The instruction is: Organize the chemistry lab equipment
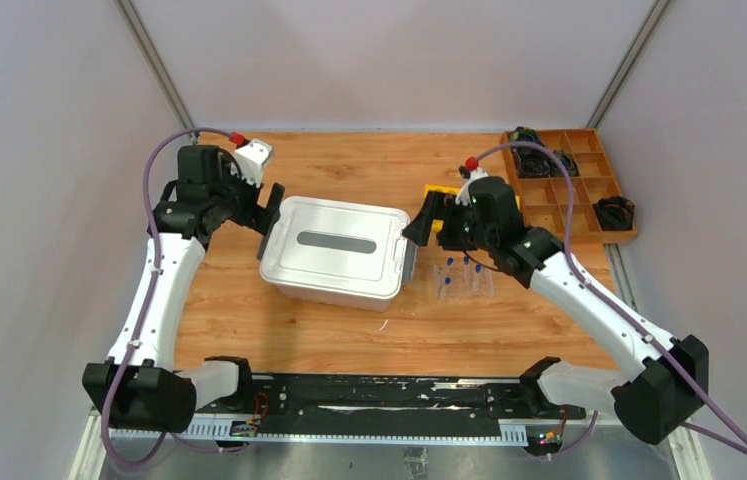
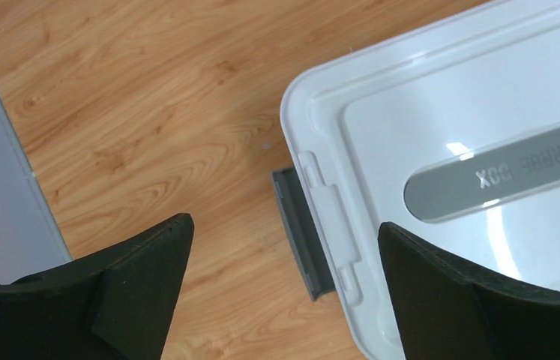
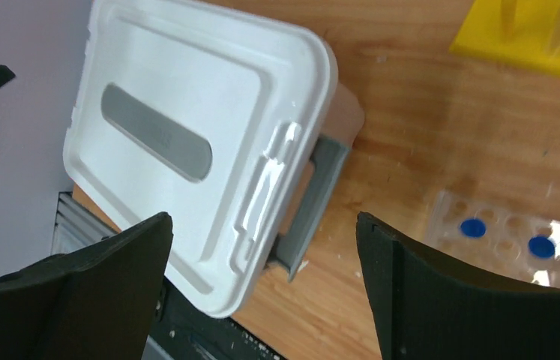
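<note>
A white storage box (image 1: 334, 250) with its lid on sits mid-table, a grey latch at each end. My left gripper (image 1: 271, 215) hovers open over the left latch (image 2: 299, 232), its jaws straddling the box edge (image 2: 441, 112) and holding nothing. Over the right latch (image 3: 314, 202) my right gripper (image 1: 419, 222) is open and empty too. To the right of the box lies a clear plastic tube tray (image 1: 462, 280) holding tubes with blue caps (image 3: 472, 227). Whatever is inside the box is hidden.
A yellow rack (image 1: 436, 192) stands behind the right gripper, with tubes in it (image 3: 531, 37). A wooden compartment organizer (image 1: 569, 180) with dark items fills the back right corner. Grey walls close in the table's left and back sides.
</note>
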Robot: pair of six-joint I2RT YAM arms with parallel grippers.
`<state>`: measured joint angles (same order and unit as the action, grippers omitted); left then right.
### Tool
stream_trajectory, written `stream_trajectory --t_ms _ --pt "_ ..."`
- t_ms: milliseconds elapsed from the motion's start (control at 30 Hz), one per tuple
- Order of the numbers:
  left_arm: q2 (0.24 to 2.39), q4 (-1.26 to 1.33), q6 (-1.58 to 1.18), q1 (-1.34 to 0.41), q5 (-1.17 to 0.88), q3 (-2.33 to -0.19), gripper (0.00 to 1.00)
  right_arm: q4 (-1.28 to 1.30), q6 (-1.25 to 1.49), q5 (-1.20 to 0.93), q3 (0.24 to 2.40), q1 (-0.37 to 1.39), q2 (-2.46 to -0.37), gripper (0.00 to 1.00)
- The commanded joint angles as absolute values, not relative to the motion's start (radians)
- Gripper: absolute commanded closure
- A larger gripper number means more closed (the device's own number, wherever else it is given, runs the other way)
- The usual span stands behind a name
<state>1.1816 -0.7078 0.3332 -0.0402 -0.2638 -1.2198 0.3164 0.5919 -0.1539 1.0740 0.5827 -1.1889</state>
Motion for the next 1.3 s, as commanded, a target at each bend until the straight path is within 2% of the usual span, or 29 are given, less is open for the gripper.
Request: stream_trajectory --t_ms 0,167,433,700,833,1000,1100,1167,1267 --pt "1.154 -0.807 0.366 -0.031 -0.308 -1.211 0.0 0.169 0.797 -0.254 0.885 0.592 -1.12 0.05" --pt "1.124 -0.802 0.373 -0.03 -0.381 -1.135 0.0 0.038 0.873 -0.321 0.804 0.593 -1.146 0.04" --pt "1.109 -0.788 0.381 -0.031 -0.379 -1.084 0.0 -0.119 0.945 -0.394 0.749 0.595 -1.233 0.04" --pt "1.136 -0.778 0.394 -0.031 -0.379 -1.047 0.0 -0.174 0.988 -0.407 0.712 0.612 -1.259 0.05" --pt "1.142 -0.759 0.388 -0.03 -0.38 -1.029 0.0 -0.229 1.022 -0.401 0.707 0.642 -1.276 0.12" --pt "1.145 -0.757 0.391 -0.031 -0.377 -1.031 0.0 -0.233 1.029 -0.375 0.734 0.664 -1.293 0.28" --pt "1.139 -0.755 0.401 -0.03 -0.368 -1.019 0.0 -0.149 0.99 -0.312 0.774 0.677 -1.274 0.39" --pt "1.139 -0.754 0.408 -0.031 -0.366 -1.009 0.0 -0.068 0.954 -0.248 0.816 0.702 -1.259 0.43" --pt "1.142 -0.751 0.41 -0.031 -0.368 -1.001 0.01 0.052 0.905 -0.158 0.885 0.739 -1.258 0.42"
